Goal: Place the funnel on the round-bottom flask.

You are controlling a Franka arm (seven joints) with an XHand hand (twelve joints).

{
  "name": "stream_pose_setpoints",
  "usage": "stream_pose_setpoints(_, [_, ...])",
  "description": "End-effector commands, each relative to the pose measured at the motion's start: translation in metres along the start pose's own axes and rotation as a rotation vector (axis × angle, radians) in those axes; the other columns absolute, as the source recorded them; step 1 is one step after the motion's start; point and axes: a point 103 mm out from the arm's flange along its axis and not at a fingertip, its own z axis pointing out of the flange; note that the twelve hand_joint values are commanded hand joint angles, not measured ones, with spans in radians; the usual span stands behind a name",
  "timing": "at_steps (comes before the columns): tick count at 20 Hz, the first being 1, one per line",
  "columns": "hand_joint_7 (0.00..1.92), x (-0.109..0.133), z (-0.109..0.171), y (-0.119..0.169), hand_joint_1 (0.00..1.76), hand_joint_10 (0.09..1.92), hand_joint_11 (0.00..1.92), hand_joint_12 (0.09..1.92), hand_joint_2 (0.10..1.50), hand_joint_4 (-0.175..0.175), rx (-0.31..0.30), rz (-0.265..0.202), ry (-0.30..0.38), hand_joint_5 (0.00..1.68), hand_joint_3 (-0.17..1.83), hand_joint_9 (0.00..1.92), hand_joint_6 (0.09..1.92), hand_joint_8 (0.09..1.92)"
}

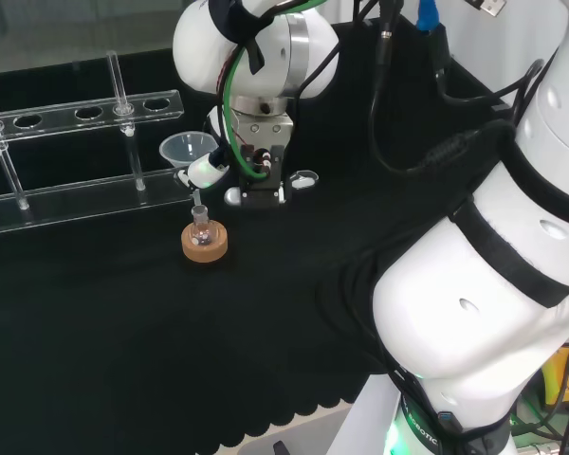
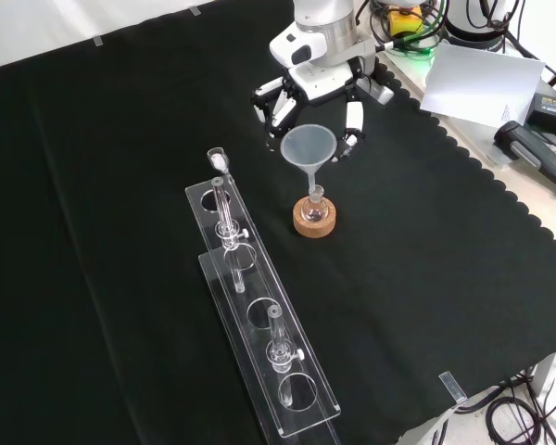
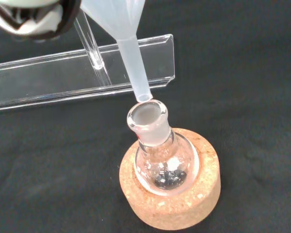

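Front view, and the hand (image 2: pixel 317 93) comes in from the top of the cloth with its fingers (image 2: pixel 352 119) curled down around the translucent funnel (image 2: pixel 309 150). It has hold of the funnel's bowl, fingers either side of the rim. The funnel hangs upright, stem pointing down at the round-bottom flask (image 2: pixel 314 206), which sits in its cork ring (image 2: pixel 313 222) on the black cloth (image 2: pixel 445 278). From here the stem tip looks to meet the flask's neck.

Wrist view gives the close call: the funnel's stem (image 3: pixel 136 68) ends just at the edge of the flask's mouth (image 3: pixel 147 115), its tip touching or just above the rim, off to one side rather than centred over the opening. It isn't inside the neck. The flask (image 3: pixel 161 158) stands upright in the cork ring (image 3: pixel 169 194), with something small and dark at its bottom.

Head view: the funnel's bowl (image 1: pixel 190 150) shows just beyond the flask (image 1: pixel 202 226) and cork ring (image 1: pixel 205 243), with the hand (image 1: pixel 256 185) right of it.

Beside the flask, on its left in the front view, a long clear rack (image 2: pixel 259 315) lies on the cloth with glass tubes (image 2: pixel 224 199) standing in it, apart from the cork ring.
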Motion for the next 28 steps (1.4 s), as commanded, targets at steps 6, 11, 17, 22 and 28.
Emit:
stream_pose_setpoints(6, [1.09,-0.008,0.005,-0.003,0.85,0.47,0.0,1.53,0.57,-0.066,0.003,0.017,0.01,0.72,0.91,0.88,0.69,0.87])
stream_pose_setpoints(11, [1.09,-0.009,0.006,-0.003,0.85,0.47,0.0,1.54,0.57,-0.067,0.006,0.02,0.019,0.72,0.91,0.89,0.69,0.87])
stream_pose_setpoints(17, [1.09,-0.01,0.007,-0.003,0.85,0.46,0.0,1.54,0.57,-0.067,0.01,0.024,0.024,0.72,0.91,0.89,0.69,0.87])
stream_pose_setpoints(22, [1.09,-0.009,0.008,-0.004,0.85,0.46,0.0,1.54,0.57,-0.068,0.011,0.021,0.025,0.72,0.91,0.89,0.69,0.87])
stream_pose_setpoints(28, [1.09,-0.007,0.012,-0.007,0.85,0.46,0.0,1.54,0.57,-0.069,0.003,0.01,0.021,0.72,0.91,0.89,0.69,0.86])
